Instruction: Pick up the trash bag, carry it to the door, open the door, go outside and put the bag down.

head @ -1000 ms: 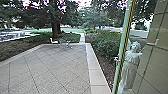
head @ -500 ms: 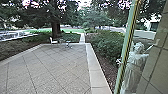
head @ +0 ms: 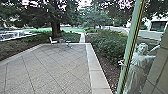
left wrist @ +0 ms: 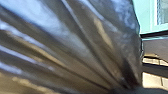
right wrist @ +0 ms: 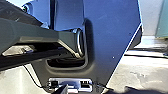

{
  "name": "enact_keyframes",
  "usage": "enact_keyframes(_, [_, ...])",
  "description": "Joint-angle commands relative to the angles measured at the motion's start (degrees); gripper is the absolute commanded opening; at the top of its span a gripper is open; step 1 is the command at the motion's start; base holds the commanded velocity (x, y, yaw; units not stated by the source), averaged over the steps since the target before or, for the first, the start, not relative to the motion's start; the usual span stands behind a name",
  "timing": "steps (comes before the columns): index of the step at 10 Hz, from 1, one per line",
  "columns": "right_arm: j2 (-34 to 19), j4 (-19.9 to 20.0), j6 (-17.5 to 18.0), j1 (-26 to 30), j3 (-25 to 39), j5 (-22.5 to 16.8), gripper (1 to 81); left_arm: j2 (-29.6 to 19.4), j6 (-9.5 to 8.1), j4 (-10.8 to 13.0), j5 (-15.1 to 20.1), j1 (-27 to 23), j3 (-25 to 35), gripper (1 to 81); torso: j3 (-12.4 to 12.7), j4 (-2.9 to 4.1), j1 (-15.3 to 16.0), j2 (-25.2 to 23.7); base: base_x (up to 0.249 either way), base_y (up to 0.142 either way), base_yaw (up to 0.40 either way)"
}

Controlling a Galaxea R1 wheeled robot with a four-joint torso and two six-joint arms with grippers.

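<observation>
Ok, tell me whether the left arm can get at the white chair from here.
Probably not: the white chair stands at the far end of the paving, seemingly out of reach. The paving between looks free, but the trash bag bulks close in the left wrist view.

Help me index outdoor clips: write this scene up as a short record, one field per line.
Setting: paved patio with a pale border
Far end: white chair beside a small table
Planting: tree trunk beyond the chair; hedge right of the border
Near right: slanting green post, then a pale, robed, statue-like figure
Trash bag: dark, shiny, folds gathered together, close to the left wrist camera
Bag's hold: the grip itself cannot be made out
</observation>
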Motion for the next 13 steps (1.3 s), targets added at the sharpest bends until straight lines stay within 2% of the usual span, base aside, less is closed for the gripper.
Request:
enact_keyframes(1, [-0.02, -0.02, -0.16, 2.91, 0.18, -3.56, 81.1, -0.14, 0.54, -0.26, 4.65, -2.69, 0.27, 1.0, 0.0, 0.0, 0.0, 0.0, 0.115, 0.0, 0.0])
enact_keyframes(13, [-0.02, -0.02, -0.16, 2.73, 0.18, -3.56, 81.1, -0.14, 0.54, -0.34, 4.65, -2.61, 0.27, 1.0, -0.02, 0.0, 0.02, 0.05, 0.117, 0.0, 0.0])
